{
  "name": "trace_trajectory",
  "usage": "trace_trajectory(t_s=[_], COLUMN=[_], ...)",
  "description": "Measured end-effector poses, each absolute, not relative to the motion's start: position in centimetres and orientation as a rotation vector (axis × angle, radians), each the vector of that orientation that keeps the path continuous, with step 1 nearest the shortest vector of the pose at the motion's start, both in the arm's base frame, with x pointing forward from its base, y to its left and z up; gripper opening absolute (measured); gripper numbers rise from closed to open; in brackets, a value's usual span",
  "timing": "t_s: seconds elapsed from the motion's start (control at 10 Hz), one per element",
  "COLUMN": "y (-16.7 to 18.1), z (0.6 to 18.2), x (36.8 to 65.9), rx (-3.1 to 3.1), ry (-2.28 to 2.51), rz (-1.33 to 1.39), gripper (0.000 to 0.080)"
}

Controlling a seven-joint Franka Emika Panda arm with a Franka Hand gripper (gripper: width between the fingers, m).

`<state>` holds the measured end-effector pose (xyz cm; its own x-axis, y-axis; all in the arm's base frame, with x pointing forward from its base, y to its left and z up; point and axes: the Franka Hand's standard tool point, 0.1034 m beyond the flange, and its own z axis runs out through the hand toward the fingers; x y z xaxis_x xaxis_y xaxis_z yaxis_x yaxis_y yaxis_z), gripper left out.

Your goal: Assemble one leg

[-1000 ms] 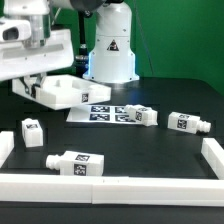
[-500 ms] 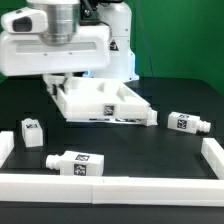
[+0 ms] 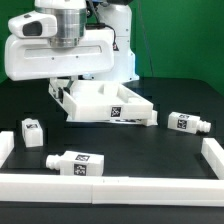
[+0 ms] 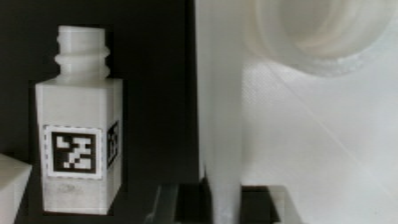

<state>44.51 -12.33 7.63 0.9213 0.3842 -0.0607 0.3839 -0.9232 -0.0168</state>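
My gripper [image 3: 66,88] is shut on the left wall of the large white tray-like tabletop [image 3: 105,102] and holds it low over the black table. In the wrist view the tabletop's wall [image 4: 228,120] runs between my dark fingers [image 4: 185,204], with the gripper [image 4: 226,206] closed on it. A white tagged leg [image 4: 75,130] lies beside that wall. In the exterior view three legs lie loose: one at the left [image 3: 31,131], one at the front [image 3: 76,162], one at the right [image 3: 187,123]. A fourth leg is mostly hidden behind the tabletop.
White fence rails line the front [image 3: 110,187], the left [image 3: 5,146] and the right [image 3: 212,155] of the table. The robot base [image 3: 118,40] stands at the back. The marker board is hidden under the tabletop.
My gripper has carried the tabletop from the exterior view's left toward the middle, over the marker board and one leg. The other legs have not moved.
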Motion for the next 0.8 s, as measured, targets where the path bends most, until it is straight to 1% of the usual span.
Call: trace_trajectory(t_s=[0.1,0.2,0.4,0.5,0.6,0.8], y=[-11.1,-9.8,-7.9,-7.1,-7.2,-7.1], z=[8.2,8.8,8.8,8.9,9.0,8.8], x=[45.6,47.8,52.1,53.7,54.0,53.8], rx=[-3.097,-3.097,-3.104,-3.1,-3.085,-3.085], ry=[-0.444,-0.351,0.005,0.102,0.138,0.134], rz=[0.131,0.146,0.113,0.094,0.08,0.087], gripper=[0.0054,0.0054,0.0054,0.0054,0.0054,0.0054])
